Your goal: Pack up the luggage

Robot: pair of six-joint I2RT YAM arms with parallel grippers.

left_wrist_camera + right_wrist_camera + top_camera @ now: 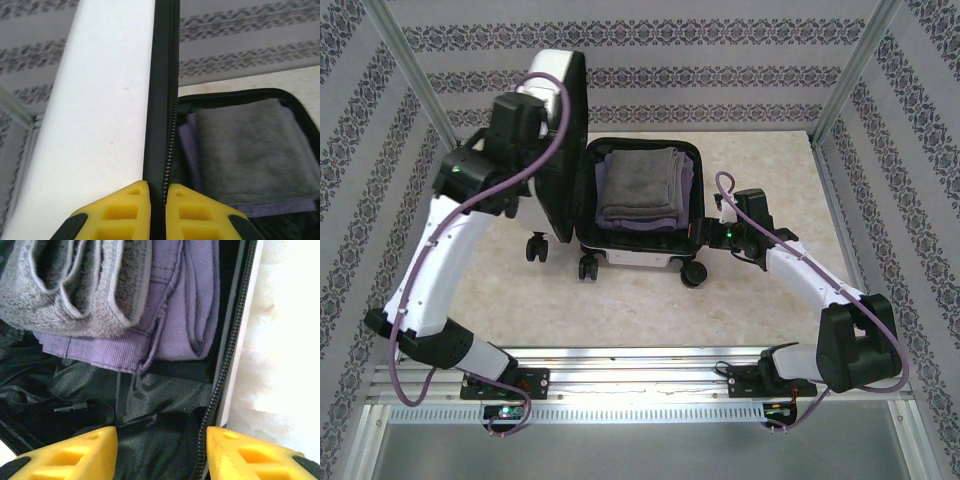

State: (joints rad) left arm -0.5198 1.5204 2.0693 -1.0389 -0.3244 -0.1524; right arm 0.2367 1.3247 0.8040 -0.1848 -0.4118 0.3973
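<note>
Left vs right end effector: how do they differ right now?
Left end effector is shut on the upright lid rim of the luggage; right end effector is open, holding nothing. Left is up at the lid; right is down over the base's black lining, near the folded clothes. Both have yellow fingers.

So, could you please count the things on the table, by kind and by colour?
white suitcase: 1
grey folded cloth: 1
purple folded garment: 1
Total: 3
</note>
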